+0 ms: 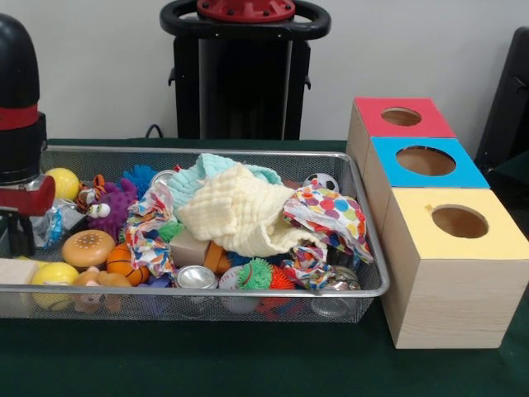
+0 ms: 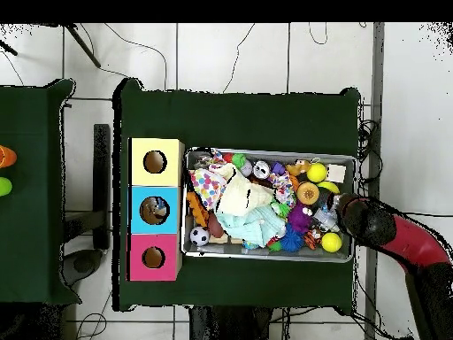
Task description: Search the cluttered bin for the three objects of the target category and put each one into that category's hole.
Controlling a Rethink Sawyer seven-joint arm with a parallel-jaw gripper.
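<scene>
1. The blue box (image 2: 155, 211) already held something in its hole; the red and yellow holes looked empty.
2. The gripper (image 1: 18, 223) hung over the bin (image 1: 207, 291), at the end farthest from the blue box; whether it gripped anything, I cannot tell.
3. Clutter remained in the bin.

- Setting: robotics lab, staged test bench.
- Worktop (image 2: 248, 115) draped in dark green cloth, standing on a pale tiled floor (image 2: 407, 106).
- Loose cables (image 2: 265, 49) trail over the tiles.
- Red-and-black robot arm (image 2: 416, 252) reaches in; black pedestal (image 1: 245, 74) behind the worktop.
- Props: wire-mesh bin (image 1: 364, 186) of mixed toys, three wooden boxes (image 1: 450, 273) with coloured tops and round holes.
- Plain pale wall (image 1: 107, 66).
</scene>
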